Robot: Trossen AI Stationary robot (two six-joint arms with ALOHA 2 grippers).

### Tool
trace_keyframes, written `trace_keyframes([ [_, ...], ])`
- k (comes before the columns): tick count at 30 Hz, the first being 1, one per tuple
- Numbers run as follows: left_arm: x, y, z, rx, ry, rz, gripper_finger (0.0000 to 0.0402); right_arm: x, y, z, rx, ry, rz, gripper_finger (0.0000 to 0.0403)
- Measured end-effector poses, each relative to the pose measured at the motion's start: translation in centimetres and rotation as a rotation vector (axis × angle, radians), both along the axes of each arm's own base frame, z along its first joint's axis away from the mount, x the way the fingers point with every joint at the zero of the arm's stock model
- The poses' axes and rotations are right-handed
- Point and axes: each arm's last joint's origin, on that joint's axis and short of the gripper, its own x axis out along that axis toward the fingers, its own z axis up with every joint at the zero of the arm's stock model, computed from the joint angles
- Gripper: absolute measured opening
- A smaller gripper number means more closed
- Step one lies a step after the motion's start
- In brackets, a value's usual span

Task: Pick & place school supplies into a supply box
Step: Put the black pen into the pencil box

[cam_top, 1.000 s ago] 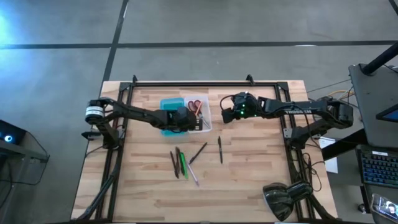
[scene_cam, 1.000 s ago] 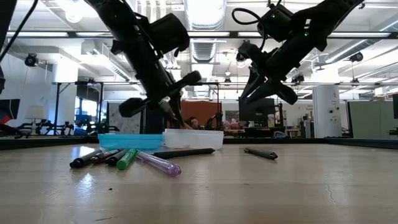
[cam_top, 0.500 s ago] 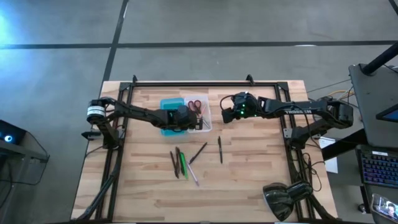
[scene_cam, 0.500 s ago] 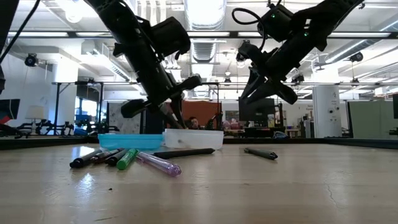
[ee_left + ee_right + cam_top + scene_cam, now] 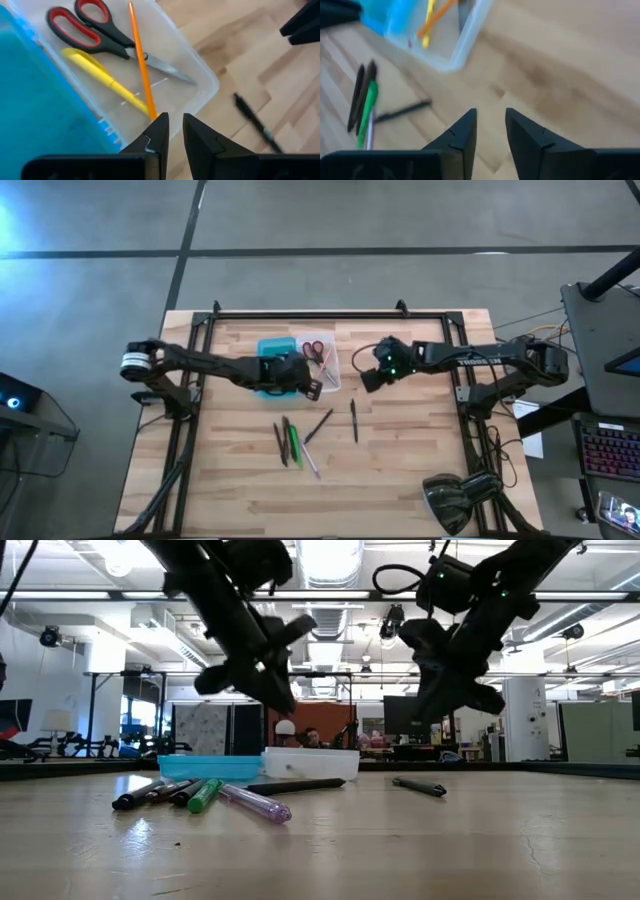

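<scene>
The supply box stands open at the table's far middle, its teal lid half (image 5: 270, 358) on the left and its clear tray half (image 5: 325, 366) on the right. In the tray lie red-handled scissors (image 5: 85, 25), an orange pencil (image 5: 141, 65) and a yellow pen (image 5: 107, 82). My left gripper (image 5: 312, 387) hangs above the tray's near edge, its fingers (image 5: 159, 132) a little apart with nothing between them. My right gripper (image 5: 366, 380) hovers open over bare wood to the right of the tray. Several pens (image 5: 290, 442) and two dark pens (image 5: 318, 425) (image 5: 354, 420) lie flat on the table.
A black frame (image 5: 330, 314) runs along the table's far edge and down both sides. The near half of the wooden table (image 5: 400, 480) lies bare beyond the pens. In the low view, my left gripper (image 5: 280, 695) and my right gripper (image 5: 470, 695) both hang well above the box and the pens.
My left gripper has risen out of the tray, drawn back a little toward the table's near edge and rolled about its own axis. My right gripper has tipped further down and moved slightly toward the near edge.
</scene>
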Motion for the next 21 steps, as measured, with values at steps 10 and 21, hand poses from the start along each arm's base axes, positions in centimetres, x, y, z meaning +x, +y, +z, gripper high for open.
trace_keyframes([
  [10,-2.0,-1.6,1.6,0.119,0.057,-0.133,0.004,1.0,5.4,-0.3,0.11,0.013,-0.169,0.0184],
  [21,-7.5,-2.9,1.6,0.133,-0.022,-0.171,0.004,6.5,8.6,-2.2,0.109,0.169,-0.195,0.0231],
])
